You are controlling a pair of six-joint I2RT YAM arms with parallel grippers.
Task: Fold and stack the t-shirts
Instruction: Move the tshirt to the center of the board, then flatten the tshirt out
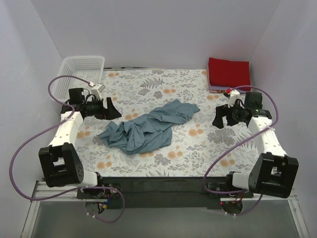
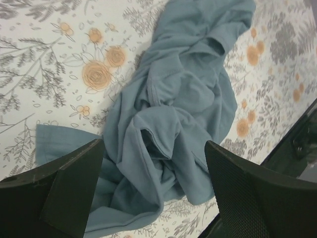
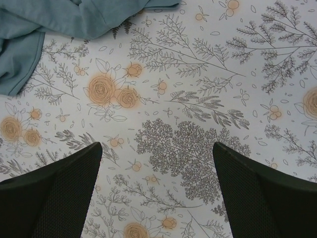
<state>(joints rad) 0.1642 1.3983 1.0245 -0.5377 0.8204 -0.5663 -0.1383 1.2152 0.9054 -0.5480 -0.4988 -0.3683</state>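
The blue t-shirt [image 1: 146,130] lies in a crumpled heap in the middle of the flowery tablecloth [image 1: 148,84], all twisted and full of folds. At the far right corner, a red t-shirt [image 1: 229,73] sits neatly folded in a square, with a thin pinkish one [image 1: 214,89] peeking out from under it. A white basket [image 1: 81,69] stands at the far left corner. The left gripper [image 1: 110,109] hangs just beside the left end of the blue shirt, with its fingers spread wide and nothing in them. The right gripper [image 1: 224,119] is over bare cloth, apart from the shirt's right end. It is wide open too, and it holds nothing. The blue shirt looks soft, thin and light. It will likely flop and sag when it is lifted, and it may bunch up more if it is grabbed in the middle of the lump. It should not break or slip much. A good place to pinch is probably an edge. The left wrist camera shows one flat corner [image 2: 54,141] sticking out near the left fingers. The right arm could take the far end, and then both could pull the shirt flat.
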